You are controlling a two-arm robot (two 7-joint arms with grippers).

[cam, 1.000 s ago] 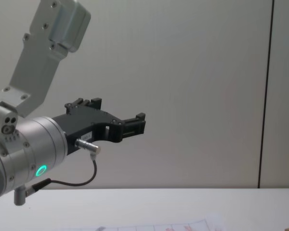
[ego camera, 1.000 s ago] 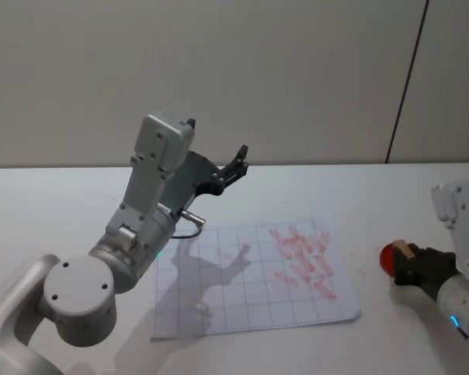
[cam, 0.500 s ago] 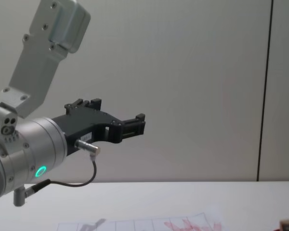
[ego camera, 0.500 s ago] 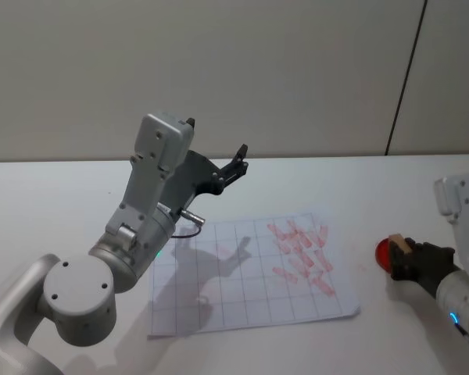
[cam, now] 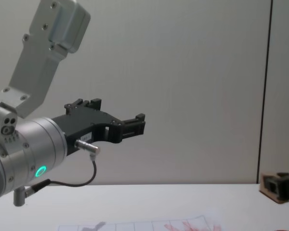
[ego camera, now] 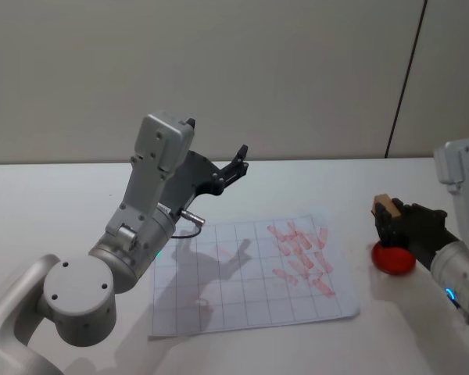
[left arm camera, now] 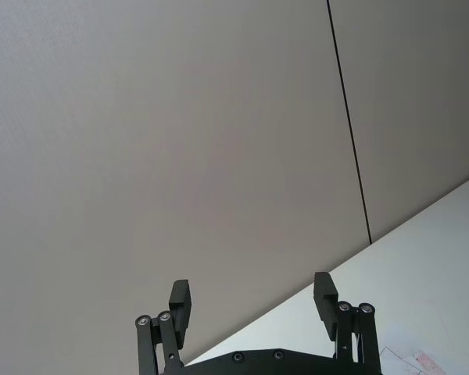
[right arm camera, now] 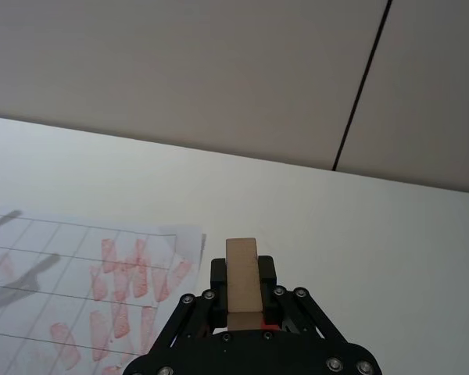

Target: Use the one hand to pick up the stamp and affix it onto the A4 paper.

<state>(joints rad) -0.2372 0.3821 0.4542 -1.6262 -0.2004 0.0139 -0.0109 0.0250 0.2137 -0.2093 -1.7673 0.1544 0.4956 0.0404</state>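
My black angular right pincer (ego camera: 388, 219) sits on a silver-grey arm with a small blue light (ego camera: 449, 294). My left pincer (left arm camera: 251, 291) is the same black, its arm lit by a green ring (cam: 40, 170). The small wooden block stamp (right arm camera: 242, 277) is light brown. The white A4 paper sheet (ego camera: 234, 297) carries a faint grey grid, with red marks in some boxes. The round flat pad (ego camera: 394, 260) is red, the bench (ego camera: 55, 203) white.

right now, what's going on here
The right end effector is shut on the wooden stamp, holding it in the air above a red round pad just off the right edge of the A4 paper. The paper lies flat on the white table, with red marks in its right-hand boxes. The left end effector is open and parked high over the table's left side, holding nothing.
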